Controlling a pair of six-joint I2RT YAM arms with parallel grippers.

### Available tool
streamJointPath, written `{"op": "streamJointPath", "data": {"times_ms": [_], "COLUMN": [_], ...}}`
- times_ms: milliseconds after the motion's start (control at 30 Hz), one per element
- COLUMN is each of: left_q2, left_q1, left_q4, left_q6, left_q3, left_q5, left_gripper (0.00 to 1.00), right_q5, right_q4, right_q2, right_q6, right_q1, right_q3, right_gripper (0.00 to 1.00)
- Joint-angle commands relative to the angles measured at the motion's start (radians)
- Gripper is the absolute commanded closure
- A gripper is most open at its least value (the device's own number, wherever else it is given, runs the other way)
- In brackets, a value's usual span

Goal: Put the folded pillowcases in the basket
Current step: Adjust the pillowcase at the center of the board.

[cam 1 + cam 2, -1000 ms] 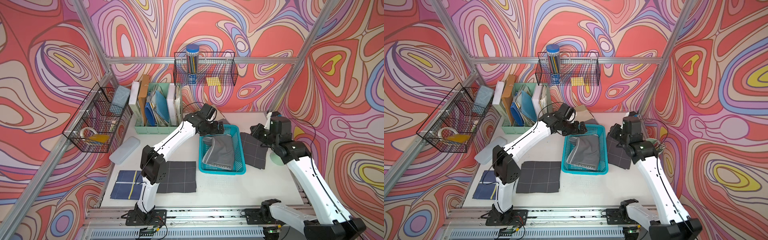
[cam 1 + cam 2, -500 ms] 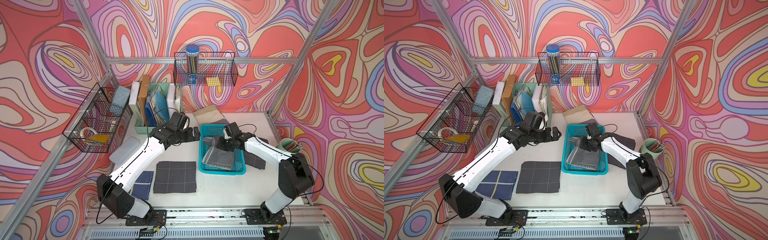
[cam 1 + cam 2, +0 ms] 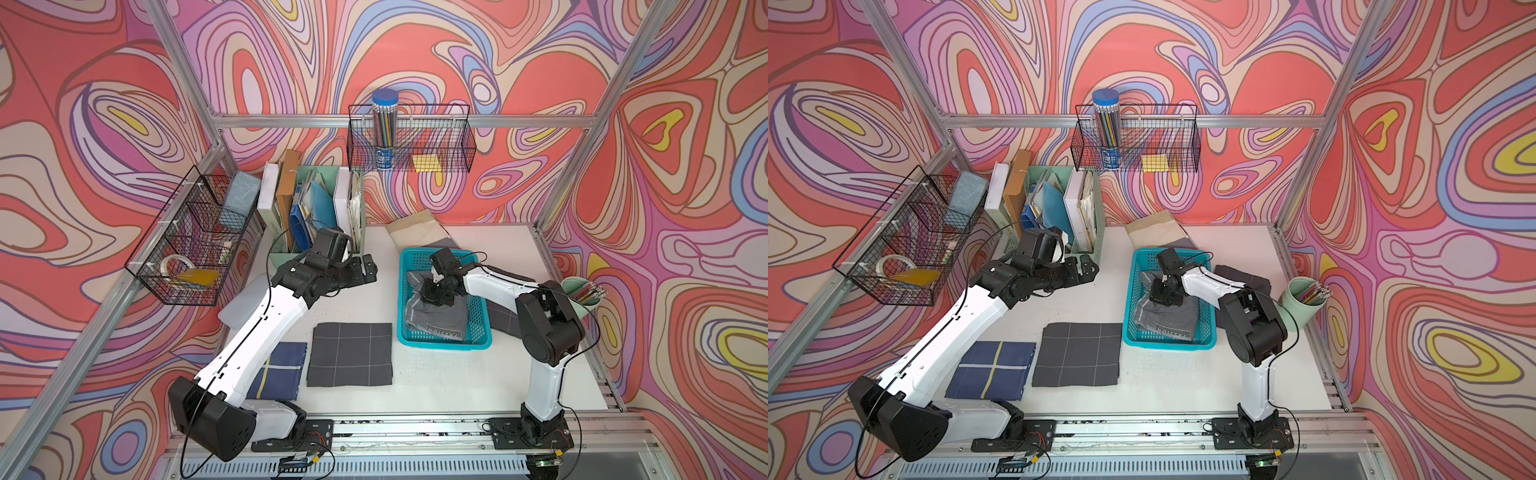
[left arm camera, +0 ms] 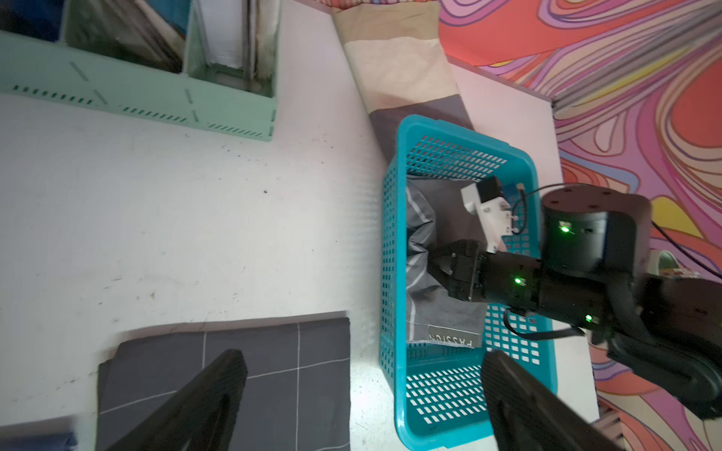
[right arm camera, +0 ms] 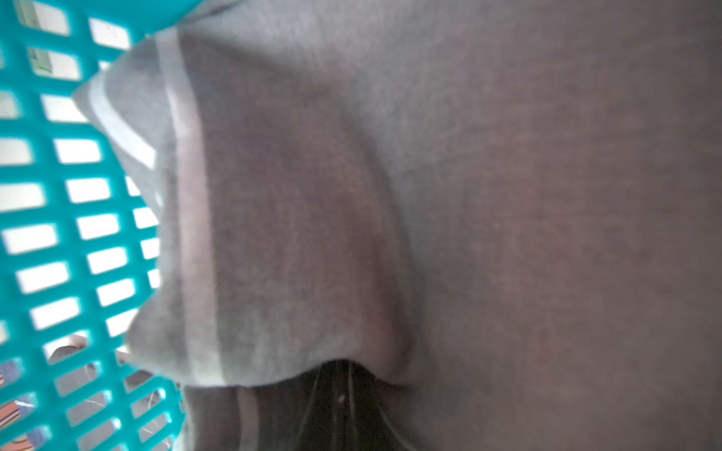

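The turquoise basket (image 3: 478,332) (image 3: 1208,328) (image 4: 394,250) stands right of the table's middle. A grey pillowcase (image 3: 440,324) (image 3: 1169,322) (image 4: 445,312) (image 5: 488,187) lies rumpled inside it, with a label at its near edge. My right gripper (image 3: 428,296) (image 3: 1158,296) (image 4: 433,265) reaches down into the basket. It is shut, its tips pushed against a raised fold of the pillowcase. No cloth shows between the jaws. My left gripper (image 3: 369,270) (image 3: 1091,268) (image 4: 361,363) hovers left of the basket, wide open and holding nothing.
A dark grey checked cloth (image 3: 350,353) and a navy cloth (image 3: 284,368) lie at the front. Another dark cloth (image 3: 505,318) sits right of the basket, and a beige cloth (image 3: 415,230) behind it. A mint file organiser (image 3: 322,249), wire baskets (image 3: 409,145) (image 3: 195,245) and a pencil cup (image 3: 582,297) ring the table.
My left arm has drawn back from over the basket toward the left. My right gripper has come in from the right side and gone down onto the pillowcase in the basket.
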Motion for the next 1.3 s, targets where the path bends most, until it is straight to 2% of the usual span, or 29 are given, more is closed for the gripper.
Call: {"op": "streamJointPath", "data": {"times_ms": [0,67,133,233,300,400,433,500,600,700,767,867,933,1000,1100,1267], "left_q2": [-0.029,-0.076,-0.128,-0.195,-0.239,-0.303,-0.324,-0.357,-0.41,-0.458,-0.484,-0.504,-0.512,-0.518,-0.518,-0.514], "left_q1": [0.074,0.091,0.111,0.15,0.184,0.26,0.278,0.3,0.318,0.319,0.319,0.319,0.319,0.319,0.319,0.32], "left_q4": [-0.12,-0.125,-0.128,-0.15,-0.146,-0.117,-0.122,-0.142,-0.166,-0.167,-0.156,-0.17,-0.19,-0.199,-0.208,-0.217], "left_q6": [-0.065,-0.103,-0.119,-0.126,-0.136,-0.156,-0.157,-0.157,-0.16,-0.177,-0.195,-0.206,-0.201,-0.191,-0.179,-0.148], "left_q3": [-0.051,-0.105,-0.148,-0.186,-0.221,-0.282,-0.294,-0.301,-0.302,-0.312,-0.33,-0.346,-0.347,-0.345,-0.338,-0.325], "left_q5": [0.0,-0.033,-0.057,-0.06,-0.022,0.081,0.083,0.065,0.022,-0.003,0.011,0.011,-0.014,-0.029,-0.026,-0.062], "left_gripper": [0.01,0.01,0.01,0.01,0.01,0.02,0.03,0.06,0.14,0.27,0.4,0.68,0.81,0.85,0.85,0.83], "right_q5": [0.091,0.11,0.146,0.165,0.115,0.055,0.052,0.04,0.048,0.059,0.061,0.052,0.032,0.008,0.011,0.156], "right_q4": [-0.079,-0.115,-0.167,-0.211,-0.228,-0.23,-0.228,-0.227,-0.232,-0.253,-0.268,-0.289,-0.301,-0.315,-0.354,-0.407], "right_q2": [-0.117,-0.194,-0.253,-0.321,-0.336,-0.325,-0.312,-0.266,-0.156,-0.016,0.067,0.186,0.263,0.331,0.404,0.439], "right_q6": [-0.035,-0.051,-0.071,-0.101,-0.136,-0.168,-0.168,-0.158,-0.142,-0.139,-0.148,-0.164,-0.184,-0.2,-0.2,-0.159], "right_q1": [0.007,0.008,0.018,0.043,0.079,0.186,0.237,0.333,0.462,0.529,0.547,0.549,0.552,0.553,0.553,0.55], "right_q3": [0.004,0.023,0.053,0.082,0.102,0.122,0.128,0.15,0.209,0.282,0.331,0.413,0.473,0.526,0.584,0.599], "right_gripper": [0.9,0.79,0.73,0.71,0.77,0.94,0.98,1.0,1.0,1.0,1.0,1.0,1.0,1.0,1.0,1.0]}}
